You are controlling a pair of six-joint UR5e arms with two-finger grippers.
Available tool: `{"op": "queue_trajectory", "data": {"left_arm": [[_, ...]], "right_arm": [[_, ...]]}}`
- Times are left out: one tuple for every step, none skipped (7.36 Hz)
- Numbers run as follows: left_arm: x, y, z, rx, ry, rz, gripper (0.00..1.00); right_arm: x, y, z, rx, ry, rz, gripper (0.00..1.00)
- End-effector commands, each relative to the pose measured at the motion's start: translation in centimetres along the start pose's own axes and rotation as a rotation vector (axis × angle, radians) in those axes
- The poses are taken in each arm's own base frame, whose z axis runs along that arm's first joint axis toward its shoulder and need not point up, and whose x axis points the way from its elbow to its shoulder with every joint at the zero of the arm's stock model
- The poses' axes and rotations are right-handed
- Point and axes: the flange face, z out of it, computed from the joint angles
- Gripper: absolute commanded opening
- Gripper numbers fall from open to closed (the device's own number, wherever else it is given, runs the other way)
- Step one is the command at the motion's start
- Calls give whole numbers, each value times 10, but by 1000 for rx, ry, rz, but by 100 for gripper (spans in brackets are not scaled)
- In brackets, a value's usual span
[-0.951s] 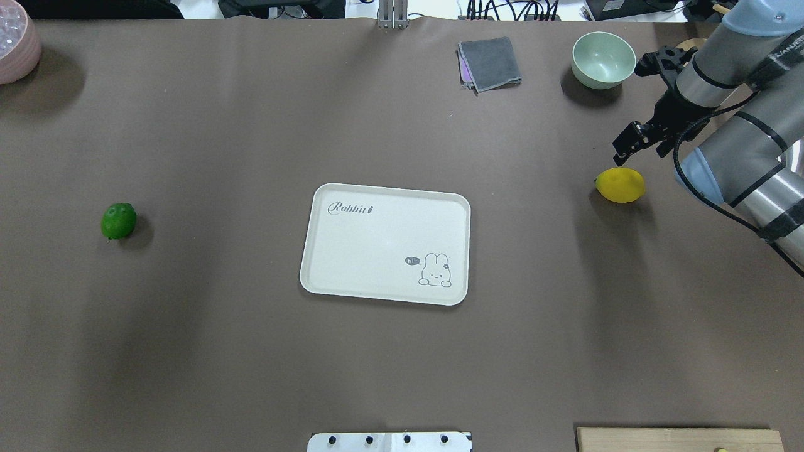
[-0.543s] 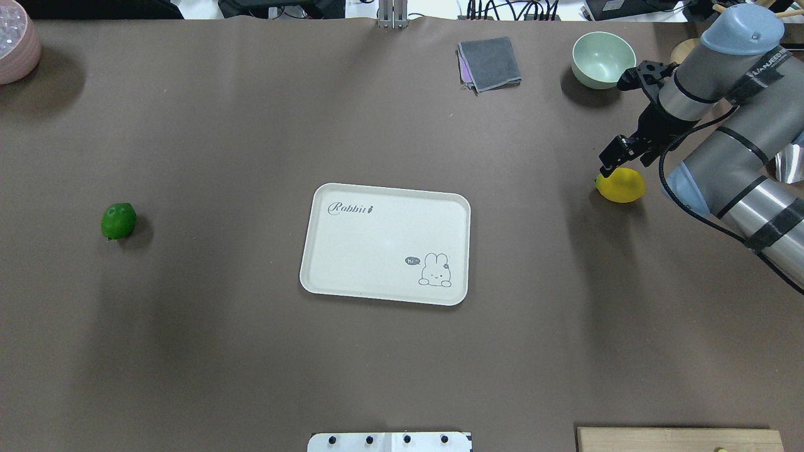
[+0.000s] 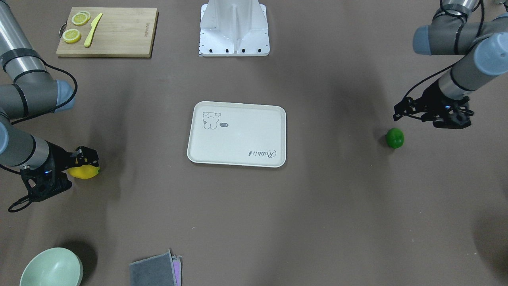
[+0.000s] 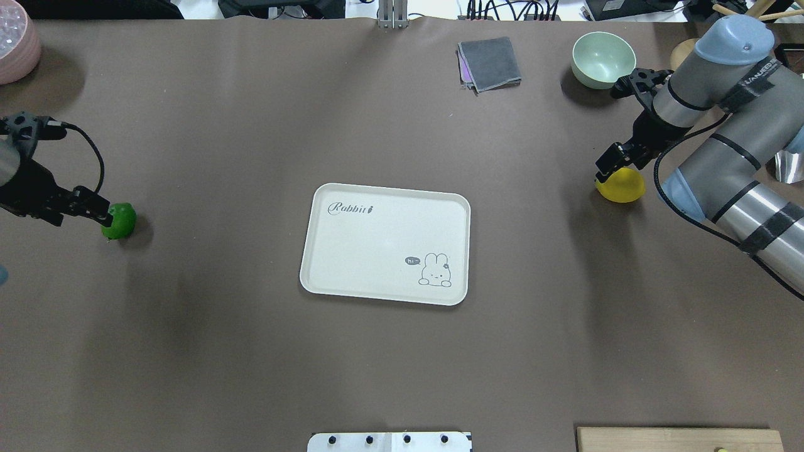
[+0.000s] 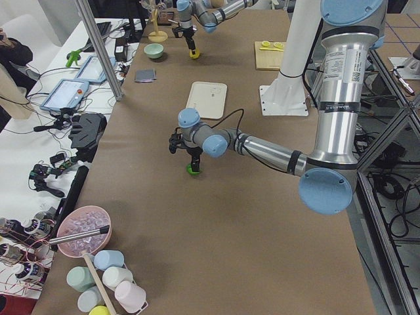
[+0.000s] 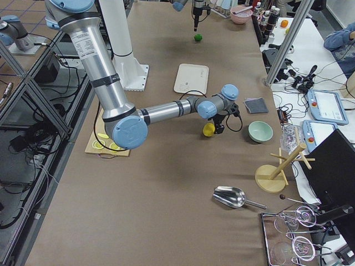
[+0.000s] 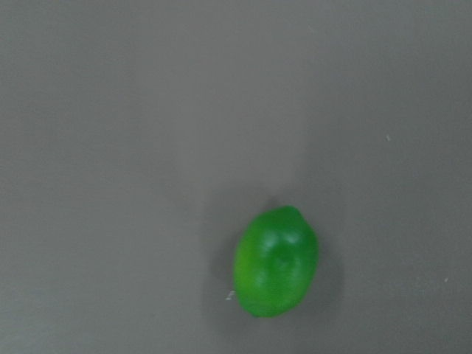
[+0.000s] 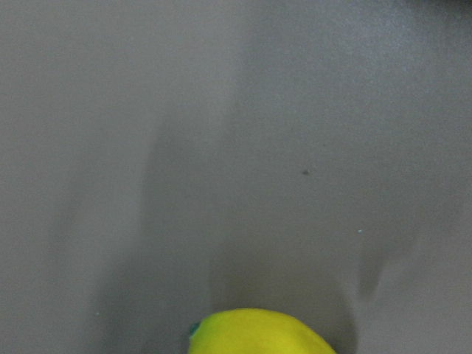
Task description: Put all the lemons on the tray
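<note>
The yellow lemon (image 4: 622, 187) lies on the table right of the cream tray (image 4: 326, 251). My right gripper (image 4: 619, 164) hangs open just above it, its fingers overlapping the lemon's top; the front view (image 3: 77, 159) shows it at the lemon (image 3: 84, 172). The green lemon (image 4: 120, 221) lies left of the tray. My left gripper (image 4: 78, 210) is open, just above and beside it, one finger at its left edge. The left wrist view shows the green lemon (image 7: 276, 262) free on the table. The right wrist view shows only the yellow lemon's top (image 8: 262, 332). The tray holds nothing.
A pale green bowl (image 4: 603, 58) and a folded grey cloth (image 4: 490, 63) sit at the far right. A pink bowl (image 4: 16, 44) is at the far left corner. A wooden cutting board (image 3: 115, 35) with lemon slices and the robot's base plate (image 3: 234, 28) lie at the near edge.
My right gripper has moved left and down over the yellow lemon. My left arm has come into view and reached the green lemon. Neither lemon has moved.
</note>
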Motion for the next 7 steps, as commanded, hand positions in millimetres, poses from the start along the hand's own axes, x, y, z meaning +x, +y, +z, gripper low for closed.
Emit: {"op": "queue_trajectory", "data": {"left_arm": [[19, 5, 28, -21, -20, 54, 98], [18, -2, 36, -26, -28, 101, 98], [13, -3, 42, -36, -37, 126, 98], [8, -3, 46, -41, -44, 121, 98], [5, -4, 51, -48, -48, 116, 98], [1, -6, 57, -55, -55, 110, 98], [6, -16, 62, -56, -54, 110, 98]], "right_arm": [[10, 1, 5, -9, 6, -41, 100], [8, 1, 5, -10, 1, -45, 100], [6, 1, 6, -13, -1, -56, 100], [4, 2, 10, -19, -4, -73, 100], [0, 3, 16, -29, -6, -82, 100], [-4, 5, 25, -43, -6, -93, 100], [-6, 6, 28, -47, -3, -105, 100]]}}
